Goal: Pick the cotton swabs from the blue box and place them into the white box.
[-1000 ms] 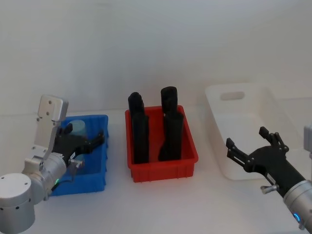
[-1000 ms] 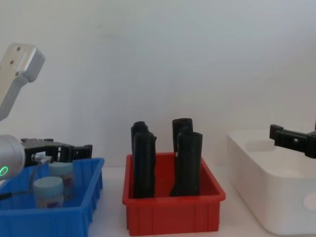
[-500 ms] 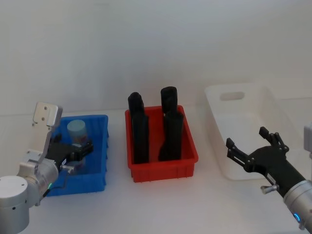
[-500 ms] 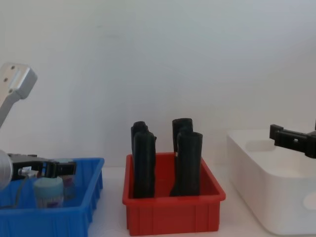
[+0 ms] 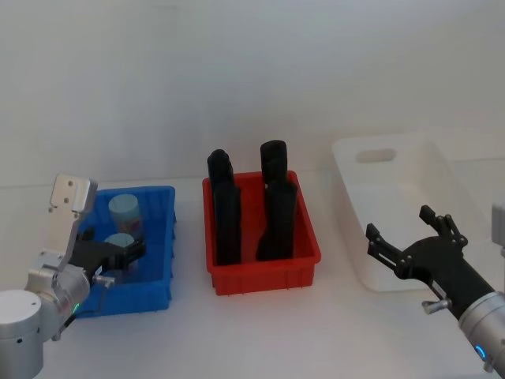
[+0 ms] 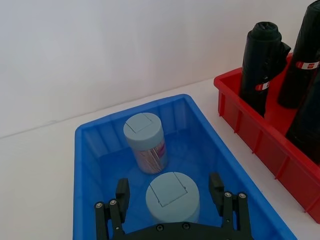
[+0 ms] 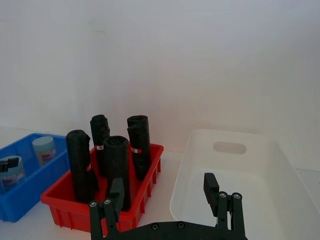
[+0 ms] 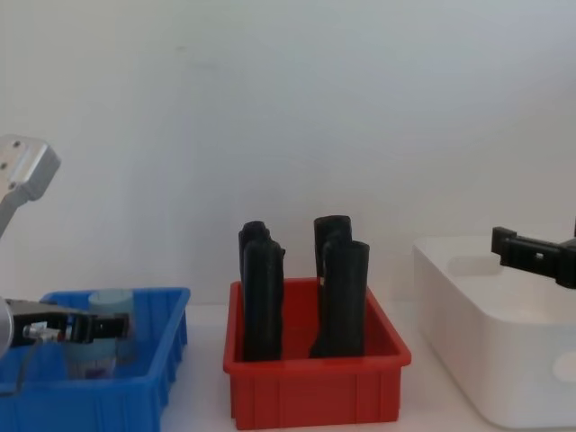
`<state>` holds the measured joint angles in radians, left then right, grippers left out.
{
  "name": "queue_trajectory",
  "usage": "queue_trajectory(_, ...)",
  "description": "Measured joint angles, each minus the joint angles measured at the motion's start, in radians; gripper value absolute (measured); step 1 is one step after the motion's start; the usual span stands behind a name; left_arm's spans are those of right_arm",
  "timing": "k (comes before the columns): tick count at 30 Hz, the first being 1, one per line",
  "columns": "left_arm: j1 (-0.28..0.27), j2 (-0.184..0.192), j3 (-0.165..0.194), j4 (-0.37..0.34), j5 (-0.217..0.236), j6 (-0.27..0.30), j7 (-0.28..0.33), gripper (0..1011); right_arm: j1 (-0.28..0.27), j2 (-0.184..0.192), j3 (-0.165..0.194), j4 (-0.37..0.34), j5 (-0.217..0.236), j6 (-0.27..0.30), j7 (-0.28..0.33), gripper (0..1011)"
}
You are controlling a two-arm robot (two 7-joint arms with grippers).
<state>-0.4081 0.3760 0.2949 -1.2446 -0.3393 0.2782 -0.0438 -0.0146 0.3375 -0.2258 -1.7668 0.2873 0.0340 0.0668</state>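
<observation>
Two cotton swab jars with light blue lids stand in the blue box point(image 5: 134, 297). The far jar point(image 5: 125, 211) point(image 6: 145, 142) is toward the back. The near jar point(image 5: 118, 242) point(image 6: 172, 197) sits between the fingers of my left gripper point(image 5: 122, 257) point(image 6: 169, 188), which is low in the box and open, with a gap on each side of the jar. The chest view shows this gripper point(image 8: 90, 326) at jar height. My right gripper point(image 5: 410, 241) point(image 7: 163, 189) hangs open and empty before the white box point(image 5: 355, 207) point(image 7: 200, 138).
A red bin point(image 5: 264, 276) with several tall black objects point(image 5: 227, 213) stands between the blue box and the white box. The table in front of the bins is bare white surface. A white wall closes the back.
My left gripper has dropped lower into the blue box and drawn back from the far jar to straddle the near one. The right arm has not moved.
</observation>
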Motion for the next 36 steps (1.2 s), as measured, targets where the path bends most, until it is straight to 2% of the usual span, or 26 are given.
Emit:
queue_trajectory(17,-0.018,-0.012,-0.006,0.059,-0.015,-0.009,-0.035,1004,0.0,0.0,0.0,0.0,0.0,0.0,0.0,1002)
queue_trajectory(22,-0.024,-0.016,-0.006,0.075,-0.018,-0.015,-0.047,924,0.0,0.0,0.0,0.0,0.0,0.0,0.0,1002)
queue_trajectory(30,-0.031,-0.02,-0.008,0.092,-0.02,-0.024,-0.062,674,0.0,0.0,0.0,0.0,0.0,0.0,0.0,1001)
queue_trajectory(36,-0.031,-0.021,-0.009,0.093,-0.018,-0.026,-0.065,669,0.0,0.0,0.0,0.0,0.0,0.0,0.0,1002)
